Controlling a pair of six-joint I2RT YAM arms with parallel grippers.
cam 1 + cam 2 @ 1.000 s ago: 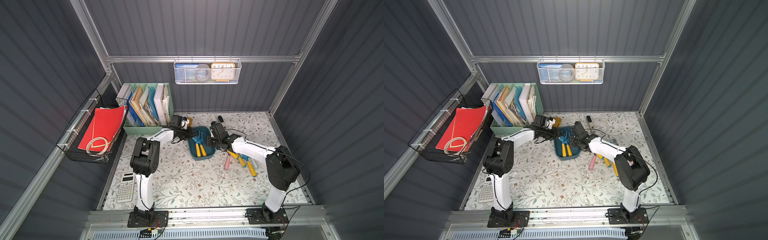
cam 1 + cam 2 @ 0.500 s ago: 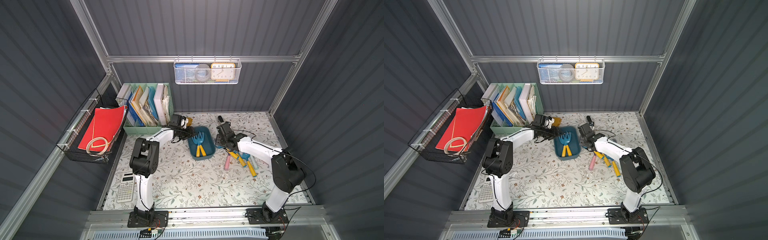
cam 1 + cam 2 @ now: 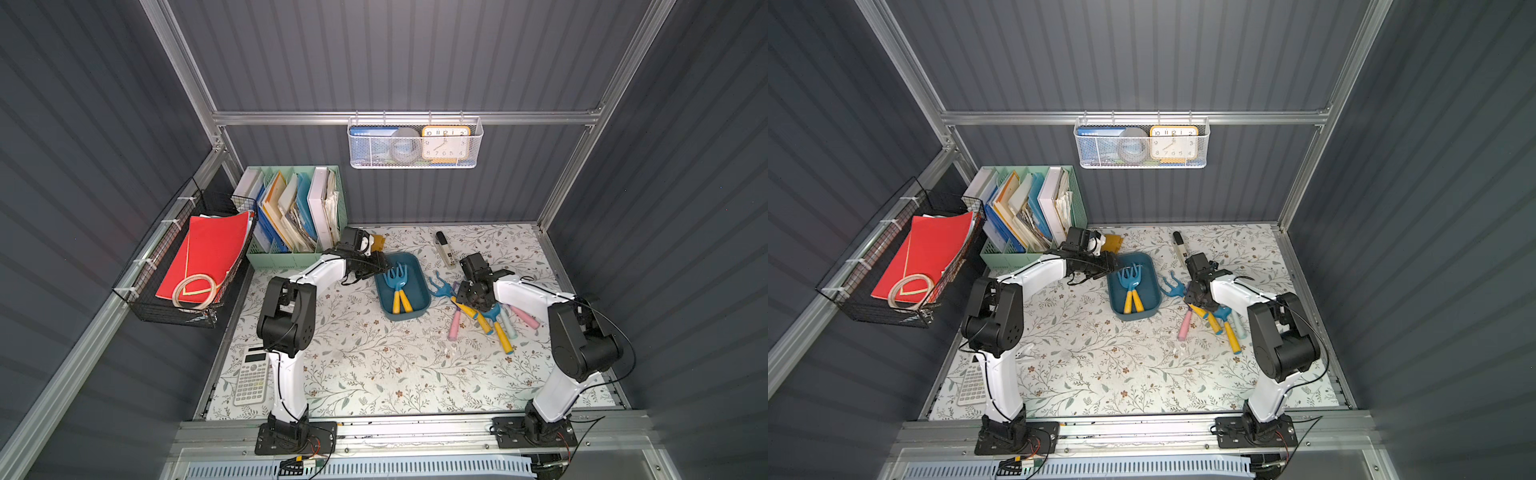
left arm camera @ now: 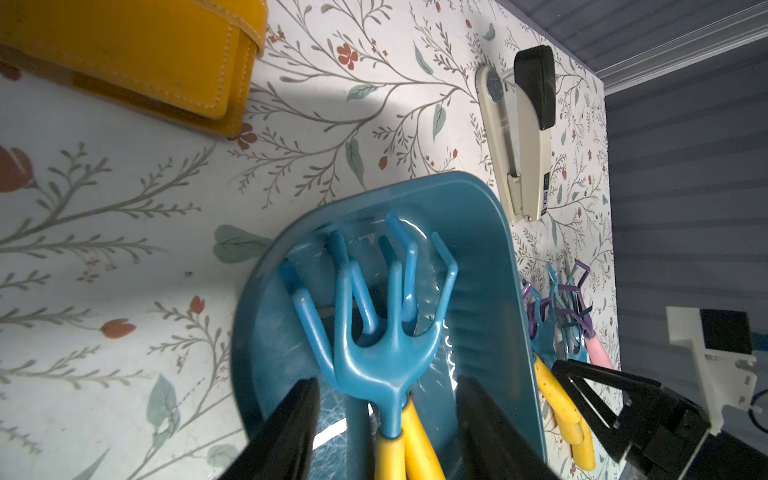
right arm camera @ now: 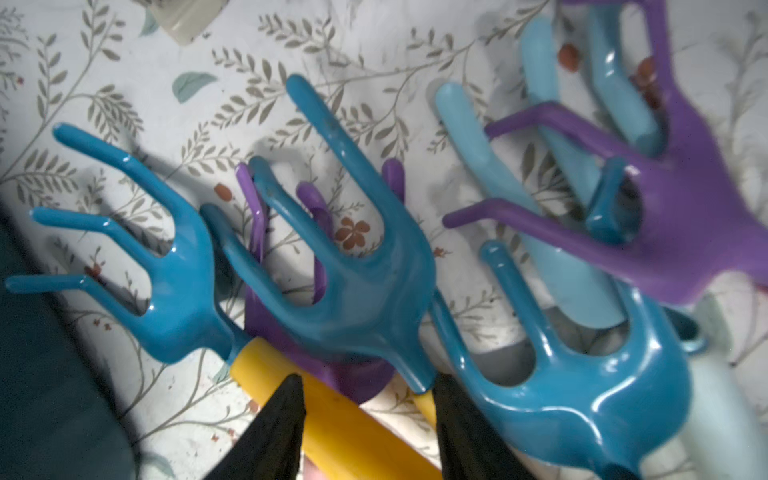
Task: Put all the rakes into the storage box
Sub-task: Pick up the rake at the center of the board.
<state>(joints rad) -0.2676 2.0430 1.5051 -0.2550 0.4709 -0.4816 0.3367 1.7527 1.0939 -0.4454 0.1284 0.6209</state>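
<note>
The storage box [image 3: 417,291] [image 3: 1150,286], a dark teal tray [image 4: 478,232], sits mid-table with two blue rakes [image 3: 397,286] [image 4: 386,353] with yellow handles lying in it. My left gripper [image 3: 374,266] [image 4: 386,415] hovers at the box's far left end, open, its fingers either side of the rake handles without touching them. To the right of the box lies a pile of several rakes [image 3: 486,316] [image 5: 361,291], blue and purple. My right gripper [image 3: 473,293] [image 5: 368,411] is low over that pile, open, its jaws astride a yellow handle [image 5: 332,415].
A stapler [image 3: 444,248] and a yellow wallet [image 3: 377,241] lie behind the box. The mint file organizer [image 3: 295,216] stands at the back left, beside a black wire basket [image 3: 187,266] on the left wall. A calculator [image 3: 251,380] lies front left. A white mesh basket [image 3: 413,143] hangs on the back wall.
My right gripper has opened, left the box and moved right, down over the rake pile. Two rakes now show fully in the box. The left arm has stayed put.
</note>
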